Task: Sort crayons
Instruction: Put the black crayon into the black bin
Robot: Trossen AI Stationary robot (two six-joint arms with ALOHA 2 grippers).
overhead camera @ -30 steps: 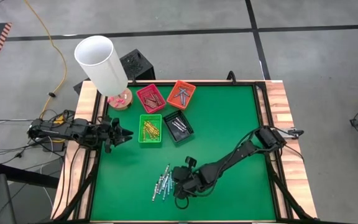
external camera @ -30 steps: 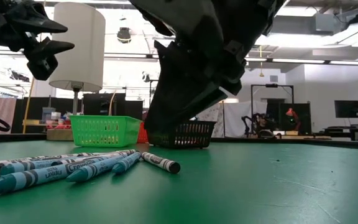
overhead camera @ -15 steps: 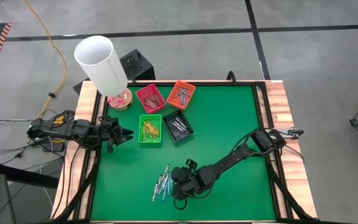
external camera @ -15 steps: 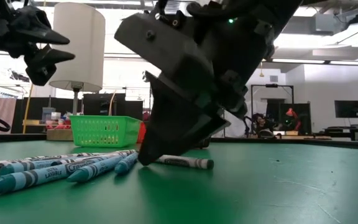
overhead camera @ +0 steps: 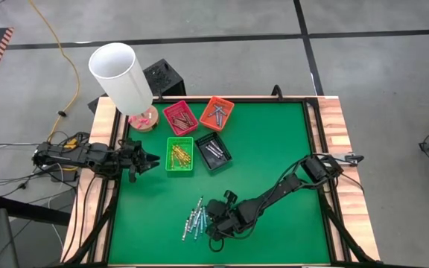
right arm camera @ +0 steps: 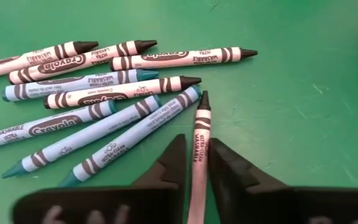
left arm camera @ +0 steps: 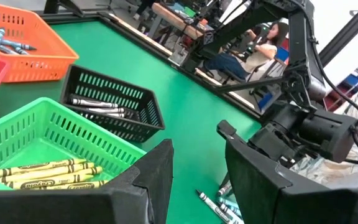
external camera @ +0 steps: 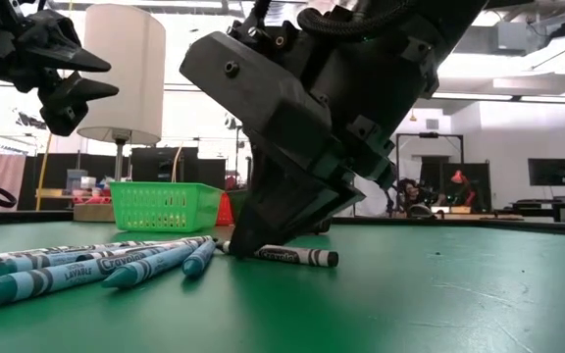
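Observation:
Several crayons, light blue and grey-white, lie loose in a pile (overhead camera: 194,219) on the green mat; they also show in the low view (external camera: 96,267) and the right wrist view (right arm camera: 92,106). My right gripper (overhead camera: 213,223) is down at the pile's right side, closing on one grey-white crayon with a black tip (right arm camera: 199,134). My left gripper (overhead camera: 153,159) is open and empty, held above the mat's left edge beside the green tray (overhead camera: 179,155). My right gripper is about to pinch the grey-white crayon between its two fingers (right arm camera: 173,165), on the sides of its front half, with the black tip pointing away from the wrist. The fingers slant down from above and from the table's right. The crayon lies flat on the mat (external camera: 287,256).
Four small trays stand at the mat's far left: red (overhead camera: 180,117), orange (overhead camera: 217,112), green with yellow crayons, and black (overhead camera: 213,151) with grey-white ones. A white lamp (overhead camera: 121,74) stands at the far left corner. The mat's right half is bare.
My right gripper has come down onto the mat at the pile's right side and tipped lower. The grey-white crayon has turned about on the mat and slid a little away from the pile, and now lies between the fingers.

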